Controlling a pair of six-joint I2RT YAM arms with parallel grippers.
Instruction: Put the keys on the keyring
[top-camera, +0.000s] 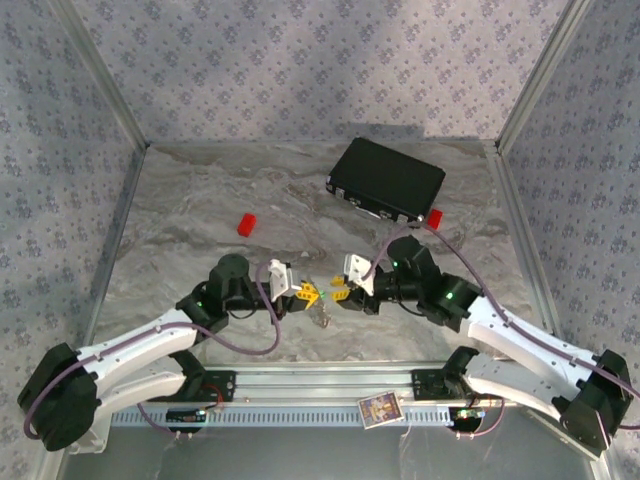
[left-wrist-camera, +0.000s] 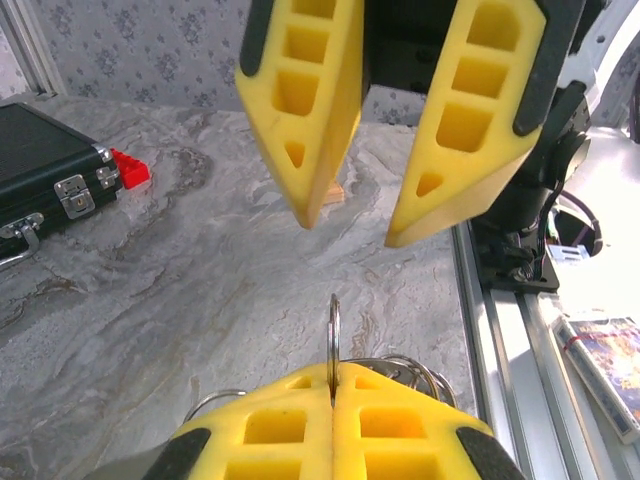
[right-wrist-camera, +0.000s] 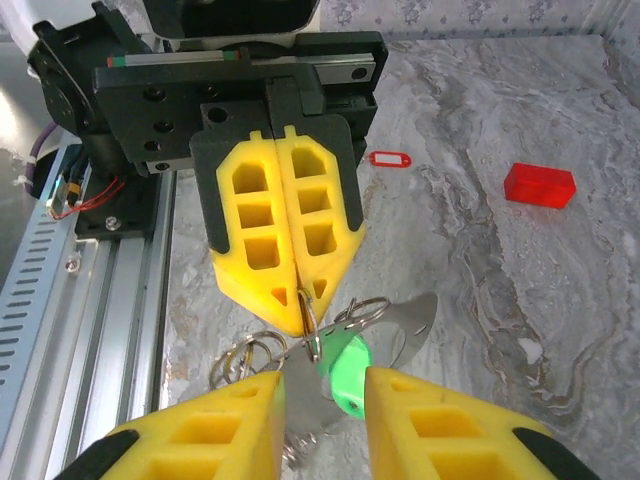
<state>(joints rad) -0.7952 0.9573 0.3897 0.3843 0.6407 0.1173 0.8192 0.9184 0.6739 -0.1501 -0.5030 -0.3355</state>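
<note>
My left gripper is shut on a thin silvery metal keyring that stands upright on edge; more wire rings hang behind its fingers. Facing it, my right gripper is open, its fingers empty and short of the bright green key head and a flat silver blade that hang from the ring. In the top view both grippers, left and right, meet at the table's front centre over a dangling bunch. A red-and-white key tag lies on the table beyond.
A black case lies at the back right, with a red block by its corner. Another red block sits left of centre. The aluminium rail runs along the near edge, just below the grippers.
</note>
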